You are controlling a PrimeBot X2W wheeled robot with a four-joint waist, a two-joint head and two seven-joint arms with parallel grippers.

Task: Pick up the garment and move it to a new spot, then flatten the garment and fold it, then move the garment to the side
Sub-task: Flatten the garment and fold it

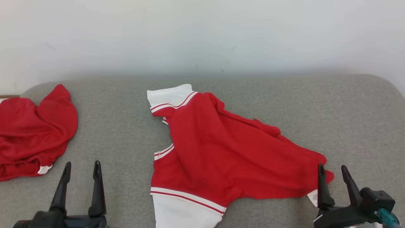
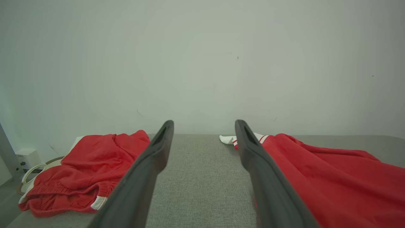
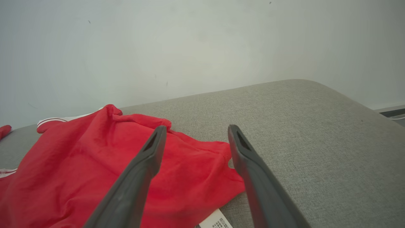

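The garment (image 1: 221,148) is a red shirt with white, red-striped sleeves, lying rumpled in the middle of the grey padded table (image 1: 300,104). My left gripper (image 1: 82,164) stands open at the lower left, apart from the shirt, which lies to its right (image 2: 332,180); bare grey fabric shows between its fingers (image 2: 205,123). My right gripper (image 1: 332,167) is open at the lower right, just above the shirt's right hem corner. In the right wrist view the garment (image 3: 79,177) spreads under and left of that gripper (image 3: 196,127). Nothing is held.
A second red garment (image 1: 31,133) with white trim lies bunched at the table's left end (image 2: 85,167). A white label (image 1: 313,198) sticks out of the shirt's hem by the right gripper. A pale wall (image 1: 202,38) backs the table. The table's right corner is rounded.
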